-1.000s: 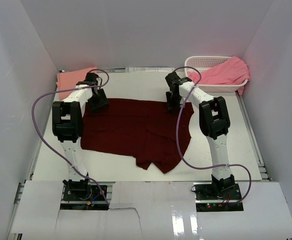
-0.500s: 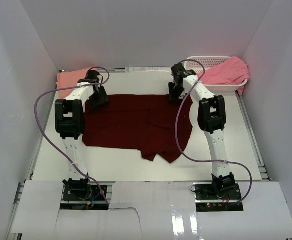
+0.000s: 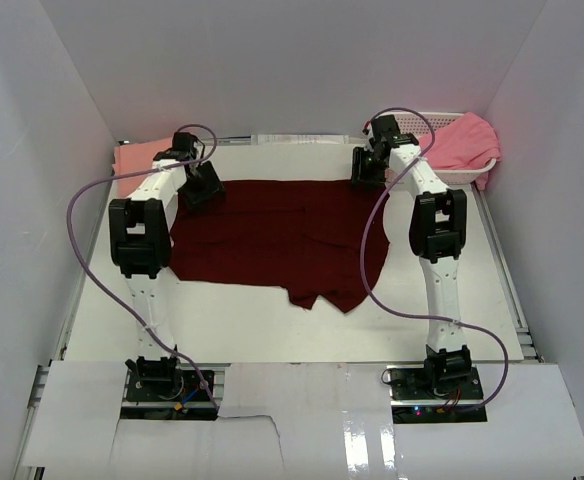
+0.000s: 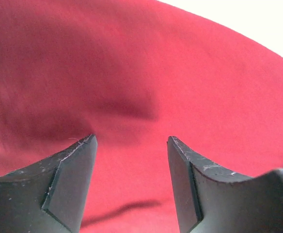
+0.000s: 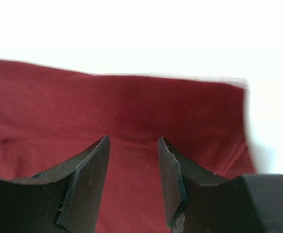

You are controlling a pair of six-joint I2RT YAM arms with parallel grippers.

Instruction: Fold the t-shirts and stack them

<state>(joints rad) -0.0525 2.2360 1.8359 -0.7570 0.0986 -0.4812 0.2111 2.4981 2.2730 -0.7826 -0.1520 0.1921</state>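
Lying spread out: maroon shirt (image 3: pixel 272 235) | left gripper (image 4: pixel 131 140) at far edge, fingers apart | right gripper (image 5: pixel 133 140) too, fingers apart

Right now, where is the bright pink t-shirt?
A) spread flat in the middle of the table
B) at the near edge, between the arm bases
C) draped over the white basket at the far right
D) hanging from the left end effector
C: the pink t-shirt hangs over the white basket in the far right corner; the shirt spread mid-table is the maroon t-shirt.
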